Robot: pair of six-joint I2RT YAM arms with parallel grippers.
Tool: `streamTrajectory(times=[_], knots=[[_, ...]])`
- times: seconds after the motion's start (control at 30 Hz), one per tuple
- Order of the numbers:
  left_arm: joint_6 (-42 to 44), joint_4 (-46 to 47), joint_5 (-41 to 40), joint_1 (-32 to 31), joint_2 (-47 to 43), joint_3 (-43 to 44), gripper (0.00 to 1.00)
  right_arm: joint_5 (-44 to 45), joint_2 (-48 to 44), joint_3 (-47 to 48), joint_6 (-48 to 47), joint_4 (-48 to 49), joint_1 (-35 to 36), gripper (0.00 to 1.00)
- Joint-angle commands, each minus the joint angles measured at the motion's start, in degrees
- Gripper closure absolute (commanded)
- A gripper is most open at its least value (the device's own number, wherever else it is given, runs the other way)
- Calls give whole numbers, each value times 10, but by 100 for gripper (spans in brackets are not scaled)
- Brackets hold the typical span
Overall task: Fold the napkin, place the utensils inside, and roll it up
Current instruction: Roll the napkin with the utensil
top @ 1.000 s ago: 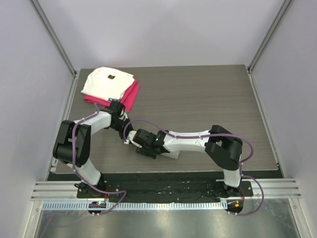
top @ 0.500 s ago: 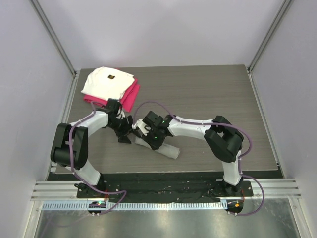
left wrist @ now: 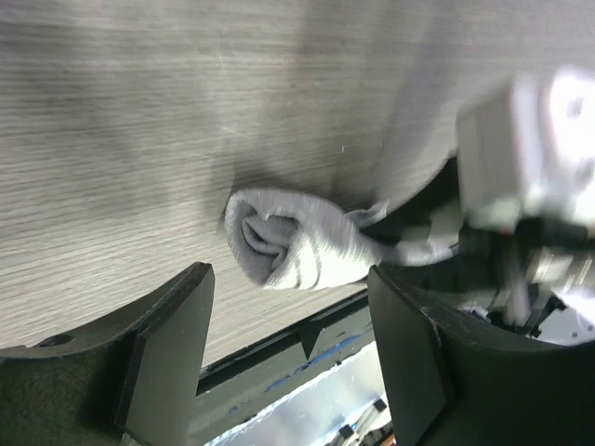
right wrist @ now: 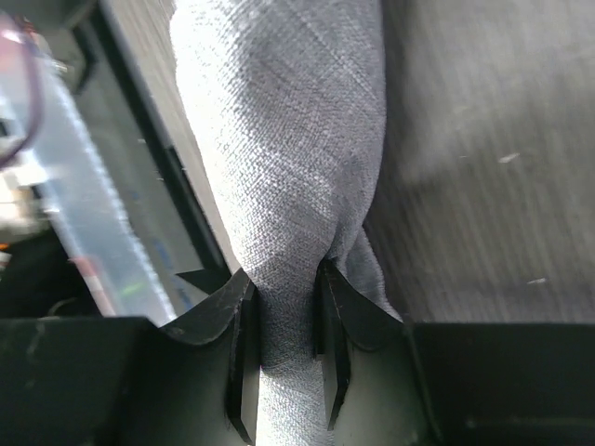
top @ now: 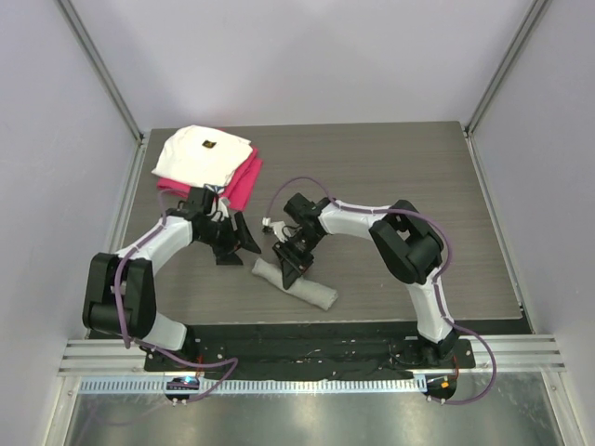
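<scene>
The napkin (top: 307,286) lies as a tight light-grey roll near the table's front edge, slanting down to the right. My right gripper (top: 291,263) comes in from above and is shut on the roll near its middle; in the right wrist view the cloth (right wrist: 288,139) is pinched between both fingers (right wrist: 286,325). My left gripper (top: 239,248) hangs open just left of the roll and touches nothing. Its wrist view shows the roll's spiralled end (left wrist: 274,242) beyond the spread fingers (left wrist: 288,348). The utensils are out of view.
A folded white cloth (top: 203,153) rests on a magenta-red one (top: 245,182) at the table's back left corner. The wooden table (top: 400,177) ends at a dark front rail (top: 307,344) close below the roll. Grey walls stand on three sides.
My left gripper has opened and drawn back to the left, off the roll's end. My right gripper has swung back from the front and closed on the roll, which now shows almost whole.
</scene>
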Motion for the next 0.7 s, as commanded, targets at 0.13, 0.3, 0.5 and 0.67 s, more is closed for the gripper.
streamTrajectory(times=[0.13, 0.3, 0.5, 0.67], knots=[[3, 80, 63, -31, 4, -32, 32, -117, 58, 47, 6, -19, -55, 80], [-3, 99, 42, -47, 24, -31, 36, -123, 80, 57, -2, -30, -68, 82], [1, 99, 1, -47, 31, -24, 43, -124, 88, 59, -5, -34, -72, 83], [3, 92, -38, -48, 15, -13, 42, -122, 91, 59, -5, -40, -72, 83]])
